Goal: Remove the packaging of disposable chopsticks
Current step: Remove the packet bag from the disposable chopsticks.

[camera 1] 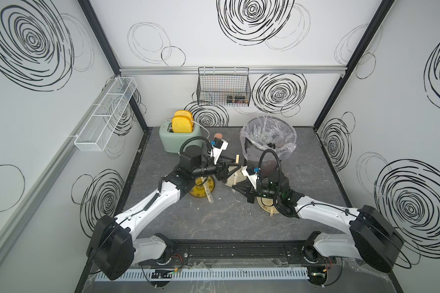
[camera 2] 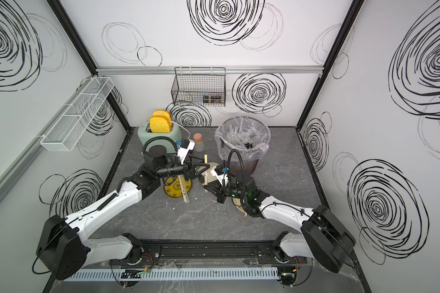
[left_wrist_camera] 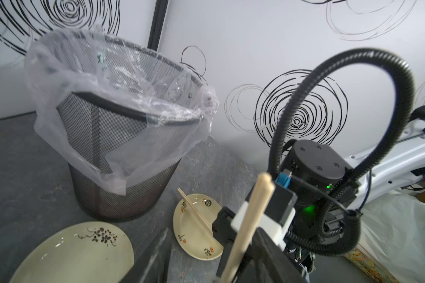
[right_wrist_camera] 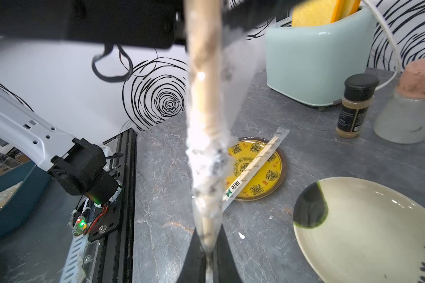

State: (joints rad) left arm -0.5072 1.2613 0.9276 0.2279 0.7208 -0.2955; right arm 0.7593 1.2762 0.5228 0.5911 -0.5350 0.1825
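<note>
Packaging (right_wrist_camera: 206,156), which I judge light, slippery, easily torn film, hangs over the bench's (camera 1: 214,215) middle, bunched on stiff chopsticks (right_wrist_camera: 203,61), its tail pinched tight in my right claw (right_wrist_camera: 207,259), the best hold, while my left claw (camera 1: 235,164) gapes around the bare sticks.

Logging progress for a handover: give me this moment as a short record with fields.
left gripper: open, jaws either side of raised chopsticks
right gripper: shut on sleeve end; sleeve bunched near that end
yellow plate: sleeved pair lies across it
small plate: bare pair on it
bin: lined, clear wrappers inside
</note>
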